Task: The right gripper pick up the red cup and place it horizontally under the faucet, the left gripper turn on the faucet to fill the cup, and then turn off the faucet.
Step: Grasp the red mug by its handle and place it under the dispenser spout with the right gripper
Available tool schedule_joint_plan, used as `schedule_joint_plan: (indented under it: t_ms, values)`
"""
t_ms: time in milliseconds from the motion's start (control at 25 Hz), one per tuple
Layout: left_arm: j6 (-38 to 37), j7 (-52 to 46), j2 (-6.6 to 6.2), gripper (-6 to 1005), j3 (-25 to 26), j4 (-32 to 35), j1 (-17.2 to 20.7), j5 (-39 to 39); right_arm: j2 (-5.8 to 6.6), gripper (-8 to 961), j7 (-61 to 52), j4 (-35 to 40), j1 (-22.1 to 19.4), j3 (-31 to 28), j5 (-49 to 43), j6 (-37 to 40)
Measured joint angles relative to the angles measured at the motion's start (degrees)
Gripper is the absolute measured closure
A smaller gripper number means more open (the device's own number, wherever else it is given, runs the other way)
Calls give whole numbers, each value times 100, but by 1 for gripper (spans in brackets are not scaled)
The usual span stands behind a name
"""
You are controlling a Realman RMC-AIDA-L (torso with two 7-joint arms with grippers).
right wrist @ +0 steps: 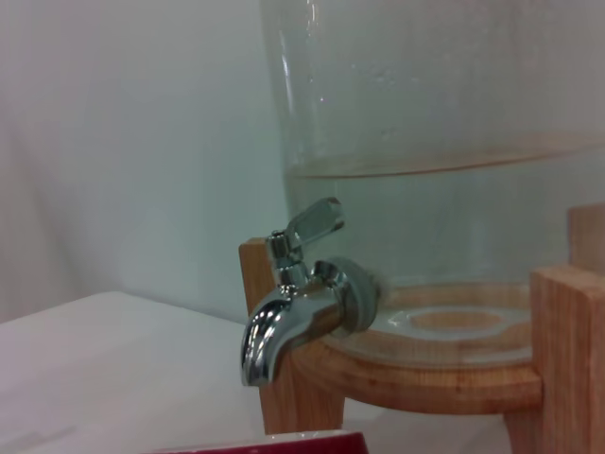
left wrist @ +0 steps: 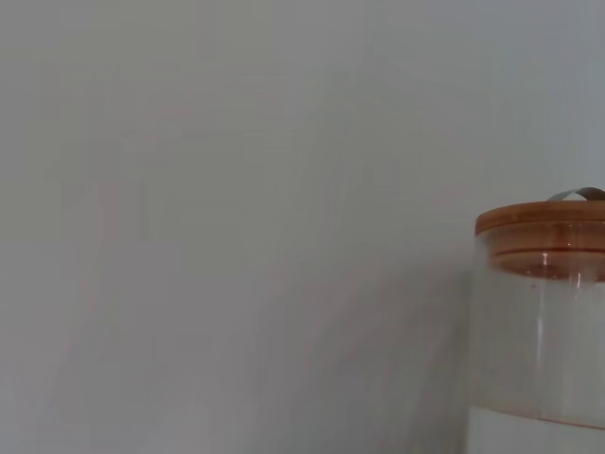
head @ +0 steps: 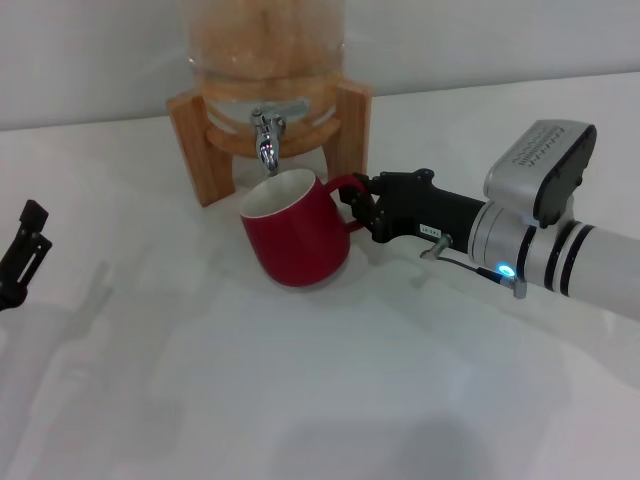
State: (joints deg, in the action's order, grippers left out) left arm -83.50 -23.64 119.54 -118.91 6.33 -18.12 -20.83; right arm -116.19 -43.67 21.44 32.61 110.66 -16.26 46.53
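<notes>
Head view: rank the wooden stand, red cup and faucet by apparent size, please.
1. Wooden stand, largest.
2. Red cup, held at its handle by the right gripper.
3. Faucet, smallest.

Right arm: white-silver cylinder, three black bands, grey boxy module with vent slits and black end on top. Small blue light near the wrist, thin cable and metal bracket. Right tool black, white label. Left tool black, slender.
</notes>
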Motion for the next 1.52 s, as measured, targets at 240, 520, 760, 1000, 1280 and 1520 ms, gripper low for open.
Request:
schedule_joint_plan:
  t_ms: [240,520,760,1000,1280,1520]
  values:
    - [0,0,-1,140,0,0,-7,0,0,791,2,0,-27,-25,36,8]
    - [0,0,-1,140,0,0,-2,0,0,744,-6,0,-21,-13,43,-15]
    - [0,0,0,140,0,0,2,0,0,674,-9,0,-28,-20,46,-30]
    - [0,0,9,140,0,0,-3,4,0,673,-19,-1,5,-4,131,-50]
    - [-10,0,8,140,0,0,3,38,0,672,-19,0,53,0,263,-85]
    - [-14,0,8,140,0,0,2,81,0,674,-19,6,125,0,321,-250]
